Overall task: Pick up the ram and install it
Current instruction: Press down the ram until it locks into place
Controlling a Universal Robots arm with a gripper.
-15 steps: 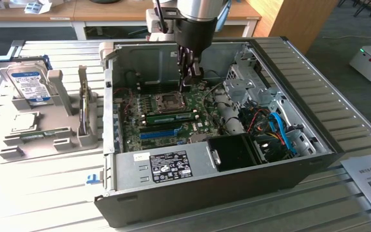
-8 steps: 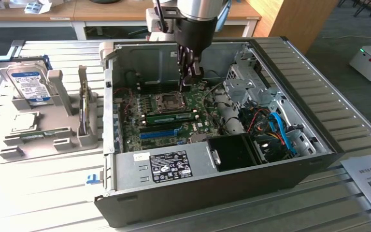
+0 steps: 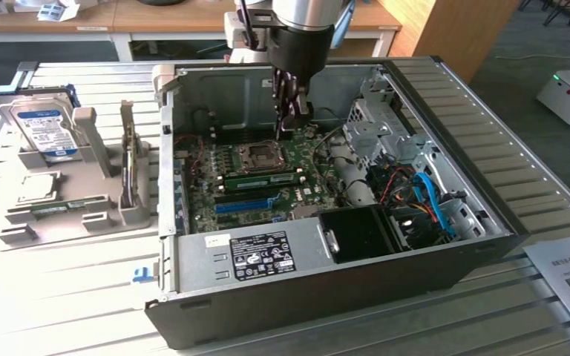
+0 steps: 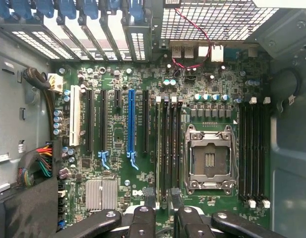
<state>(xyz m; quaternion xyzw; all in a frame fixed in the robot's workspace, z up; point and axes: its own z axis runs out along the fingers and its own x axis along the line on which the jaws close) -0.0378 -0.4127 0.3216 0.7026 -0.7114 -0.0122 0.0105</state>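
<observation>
Gripper (image 4: 162,201) pt. cropped – ram (image 4: 158,144) edge-on.

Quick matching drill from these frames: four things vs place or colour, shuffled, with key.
Things:
1. hard drive
2. CPU socket
3. long PCIe slot
4. claw

Place or colour:
A. blue
B. over the motherboard, inside the case
C. silver metal frame
D. in the grey tray outside the case

Pairs: 1-D, 2-C, 3-A, 4-B
</observation>
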